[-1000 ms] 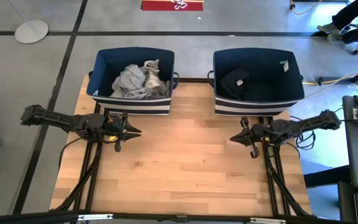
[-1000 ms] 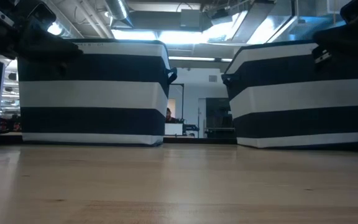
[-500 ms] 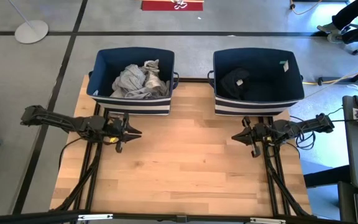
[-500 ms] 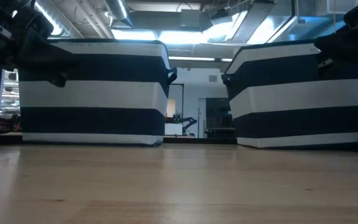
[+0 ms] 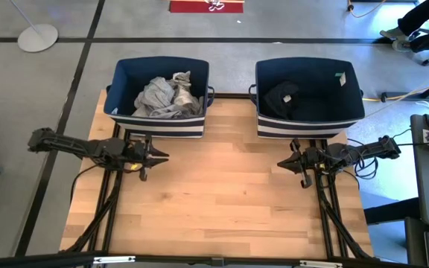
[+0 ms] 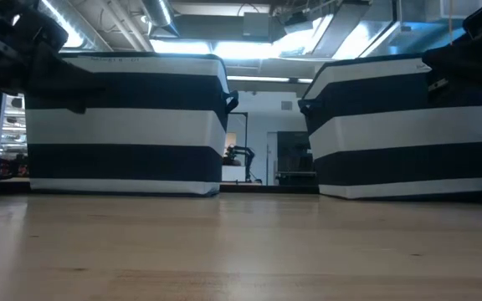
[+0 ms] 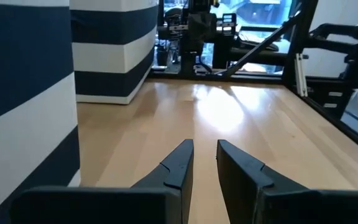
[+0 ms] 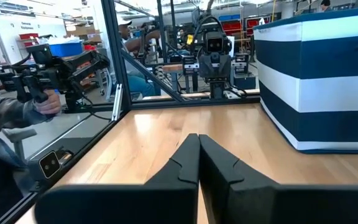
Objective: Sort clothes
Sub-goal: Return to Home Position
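Note:
A heap of light grey and white clothes lies inside the left navy bin. A black garment lies on the floor of the right navy bin. No clothes show on the bare wooden table. My left gripper hovers low over the table in front of the left bin, empty, with a narrow gap between its fingers. My right gripper hovers low in front of the right bin, shut and empty, its fingertips meeting.
Both striped bins stand at the table's far edge, and also show in the low view. The arms' black base frames run along the table's left and right sides. A person holds hand controllers beyond the table's near edge.
My left gripper has sunk a little toward the table. My right arm has folded down, its elbow coming in toward the table, while its gripper stays almost in place. The clothes in both bins have not moved.

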You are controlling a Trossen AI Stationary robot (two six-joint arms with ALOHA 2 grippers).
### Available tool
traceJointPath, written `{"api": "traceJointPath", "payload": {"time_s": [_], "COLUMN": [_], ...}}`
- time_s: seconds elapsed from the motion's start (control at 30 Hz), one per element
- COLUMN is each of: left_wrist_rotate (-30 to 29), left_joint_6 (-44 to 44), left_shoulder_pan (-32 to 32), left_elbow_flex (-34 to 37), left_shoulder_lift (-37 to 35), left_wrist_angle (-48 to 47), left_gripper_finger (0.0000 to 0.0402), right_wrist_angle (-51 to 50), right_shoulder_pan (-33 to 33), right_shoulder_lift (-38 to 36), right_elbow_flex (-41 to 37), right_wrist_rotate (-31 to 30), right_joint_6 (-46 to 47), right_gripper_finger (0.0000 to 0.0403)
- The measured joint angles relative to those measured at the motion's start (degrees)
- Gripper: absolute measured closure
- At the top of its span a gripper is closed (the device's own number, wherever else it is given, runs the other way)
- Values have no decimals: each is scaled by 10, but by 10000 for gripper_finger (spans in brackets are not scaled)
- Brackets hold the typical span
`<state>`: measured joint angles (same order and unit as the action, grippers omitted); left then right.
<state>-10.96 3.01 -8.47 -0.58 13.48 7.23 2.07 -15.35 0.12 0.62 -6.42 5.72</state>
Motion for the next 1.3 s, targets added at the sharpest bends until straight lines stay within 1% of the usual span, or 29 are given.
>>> {"api": "traceJointPath", "payload": {"time_s": [0.07, 0.2, 0.3, 0.4, 1.3], "left_wrist_rotate": [-2, -36, -29, -24, -23], "left_joint_6": [0, 8, -1, 7, 11], "left_shoulder_pan": [0, 0, 0, 0, 0], "left_elbow_flex": [0, 0, 0, 0, 0], "left_shoulder_lift": [-18, -65, -93, -106, -107], "left_wrist_angle": [-13, -45, -46, -47, -47], "left_gripper_finger": [341, 341, 341, 341, 341], "right_wrist_angle": [0, 0, 2, 4, 7], "right_shoulder_pan": [0, 0, 0, 0, 0], "right_shoulder_lift": [0, 0, 0, 0, 0], "right_elbow_flex": [0, 0, 0, -1, -2], "right_wrist_rotate": [0, 0, 0, 0, -1], "right_joint_6": [0, 0, 0, 0, 0], "right_gripper_finger": [395, 395, 395, 395, 395]}}
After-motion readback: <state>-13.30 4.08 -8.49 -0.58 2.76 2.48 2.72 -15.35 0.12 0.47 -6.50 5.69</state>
